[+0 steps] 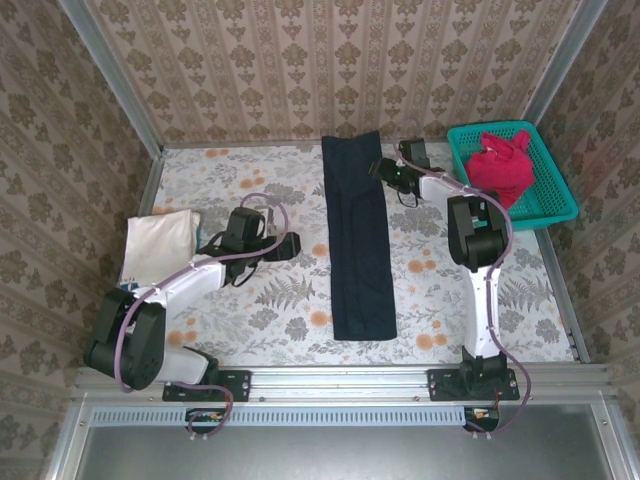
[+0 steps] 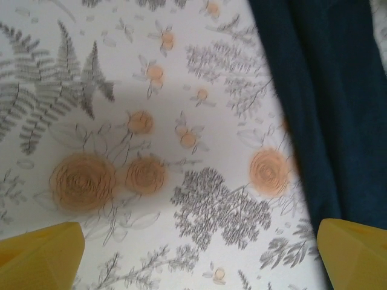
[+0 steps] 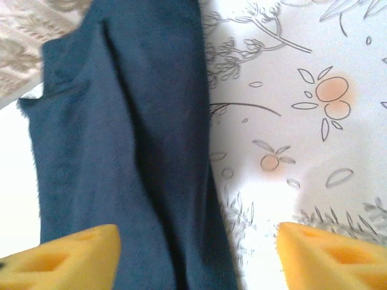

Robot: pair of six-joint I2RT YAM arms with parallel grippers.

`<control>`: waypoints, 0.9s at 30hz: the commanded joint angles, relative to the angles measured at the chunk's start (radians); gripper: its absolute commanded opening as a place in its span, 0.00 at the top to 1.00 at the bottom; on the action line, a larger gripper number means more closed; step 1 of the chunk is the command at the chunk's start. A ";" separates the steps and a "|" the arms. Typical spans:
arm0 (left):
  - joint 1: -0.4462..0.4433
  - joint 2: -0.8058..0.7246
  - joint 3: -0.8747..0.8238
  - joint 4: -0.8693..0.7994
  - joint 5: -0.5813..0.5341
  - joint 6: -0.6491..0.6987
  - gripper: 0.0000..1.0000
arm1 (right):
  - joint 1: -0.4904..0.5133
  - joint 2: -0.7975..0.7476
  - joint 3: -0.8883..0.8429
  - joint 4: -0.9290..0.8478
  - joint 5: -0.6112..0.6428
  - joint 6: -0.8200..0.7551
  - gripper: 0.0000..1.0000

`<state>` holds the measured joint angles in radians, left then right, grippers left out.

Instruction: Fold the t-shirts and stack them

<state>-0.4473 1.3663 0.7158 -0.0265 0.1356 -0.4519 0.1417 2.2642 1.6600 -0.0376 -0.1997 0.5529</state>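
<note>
- The navy shirt (image 1: 358,240) was laid flat as a long narrow strip down the middle of the flowered table (image 1: 270,180), running from the far edge toward the near one.
- The left gripper (image 1: 290,245) was held just left of the navy shirt, about halfway along its length.
- In the left wrist view the left gripper's jaws were spread wide. Only bare tablecloth was seen between them, and nothing was grasped.
- One of its yellow fingertips (image 2: 354,254) was seen at the navy shirt's edge. It was held above the cloth, not touching it.
- The right gripper (image 1: 388,172) was placed at the right edge of the navy shirt, near its far end.
- In the right wrist view its jaws were parted widely and nothing was clamped. One yellow pad (image 3: 66,263) was held over the navy cloth and the other over the table beside it.
- A white shirt (image 1: 158,245) was seen folded well to the left of the navy shirt.
- A red shirt (image 1: 500,165) was bunched in a teal basket (image 1: 555,205), to the right of the navy shirt's far end.
</note>
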 commanded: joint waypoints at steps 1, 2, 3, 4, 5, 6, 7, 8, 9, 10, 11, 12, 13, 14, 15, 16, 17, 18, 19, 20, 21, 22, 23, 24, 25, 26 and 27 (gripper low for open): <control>0.037 0.017 0.017 0.097 0.102 0.034 0.00 | 0.001 -0.187 -0.120 0.109 -0.041 -0.135 0.22; 0.041 0.022 0.029 0.099 0.119 0.046 0.00 | 0.004 -0.236 -0.167 0.114 -0.057 -0.189 0.19; 0.049 0.029 0.039 0.094 0.134 0.060 0.00 | 0.011 -0.286 -0.220 0.113 -0.074 -0.259 0.12; 0.057 0.034 0.054 0.088 0.154 0.078 0.00 | 0.018 -0.332 -0.268 0.114 -0.083 -0.324 0.10; 0.069 0.040 0.067 0.079 0.193 0.107 0.00 | 0.030 -0.387 -0.316 0.109 -0.076 -0.398 0.07; 0.082 0.045 0.084 0.061 0.239 0.140 0.00 | 0.047 -0.441 -0.368 0.096 -0.059 -0.455 0.05; 0.094 0.047 0.101 0.042 0.264 0.165 0.00 | 0.058 -0.487 -0.406 0.078 -0.047 -0.511 0.00; 0.106 0.051 0.117 0.018 0.289 0.192 0.00 | 0.074 -0.535 -0.444 0.050 -0.040 -0.572 0.00; 0.116 0.052 0.134 -0.009 0.311 0.222 0.00 | 0.093 -0.582 -0.482 0.022 -0.040 -0.636 0.00; 0.124 0.053 0.147 -0.027 0.328 0.247 0.00 | 0.109 -0.622 -0.514 -0.002 -0.041 -0.693 0.00; 0.129 0.053 0.160 -0.049 0.349 0.277 0.00 | 0.136 -0.670 -0.556 -0.027 -0.041 -0.772 0.00; 0.134 0.051 0.173 -0.071 0.373 0.314 0.00 | 0.170 -0.714 -0.599 -0.052 -0.034 -0.854 0.00; 0.136 0.050 0.180 -0.091 0.396 0.359 0.00 | 0.196 -0.750 -0.629 -0.078 -0.035 -0.922 0.00; 0.135 0.045 0.187 -0.118 0.435 0.418 0.00 | 0.228 -0.790 -0.665 -0.120 -0.040 -0.995 0.00; 0.133 0.036 0.192 -0.152 0.469 0.472 0.00 | 0.254 -0.825 -0.700 -0.158 -0.042 -1.050 0.00; 0.133 0.029 0.199 -0.188 0.493 0.530 0.00 | 0.275 -0.852 -0.721 -0.187 -0.041 -1.081 0.00; 0.133 0.021 0.203 -0.231 0.499 0.591 0.00 | 0.296 -0.880 -0.744 -0.223 -0.045 -1.108 0.00; 0.133 0.015 0.204 -0.265 0.530 0.643 0.00 | 0.315 -0.919 -0.772 -0.239 -0.062 -1.122 0.00; 0.134 0.009 0.201 -0.284 0.529 0.669 0.00 | 0.335 -0.947 -0.807 -0.237 -0.069 -1.137 0.02; 0.134 0.002 0.199 -0.294 0.539 0.684 0.00 | 0.364 -0.967 -0.835 -0.232 -0.061 -1.152 0.03; 0.135 -0.009 0.198 -0.308 0.564 0.726 0.00 | 0.402 -0.989 -0.854 -0.254 -0.051 -1.168 0.03; 0.134 -0.029 0.196 -0.330 0.572 0.762 0.00 | 0.435 -1.009 -0.864 -0.287 -0.042 -1.169 0.03; 0.136 -0.050 0.191 -0.342 0.568 0.781 0.00 | 0.459 -1.025 -0.869 -0.321 -0.035 -1.165 0.04; 0.139 -0.079 0.178 -0.353 0.568 0.808 0.00 | 0.487 -1.045 -0.880 -0.351 -0.023 -1.159 0.04; 0.144 -0.108 0.164 -0.367 0.579 0.847 0.00 | 0.521 -1.068 -0.893 -0.372 -0.005 -1.157 0.05; 0.149 -0.134 0.147 -0.376 0.587 0.886 0.00 | 0.547 -1.084 -0.905 -0.383 0.009 -1.157 0.05; 0.154 -0.162 0.129 -0.386 0.593 0.920 0.00 | 0.576 -1.097 -0.914 -0.401 0.020 -1.156 0.05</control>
<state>-0.3088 1.2816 0.8776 -0.3344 0.6605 0.2955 0.6720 1.2175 0.7689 -0.3401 -0.2192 -0.5571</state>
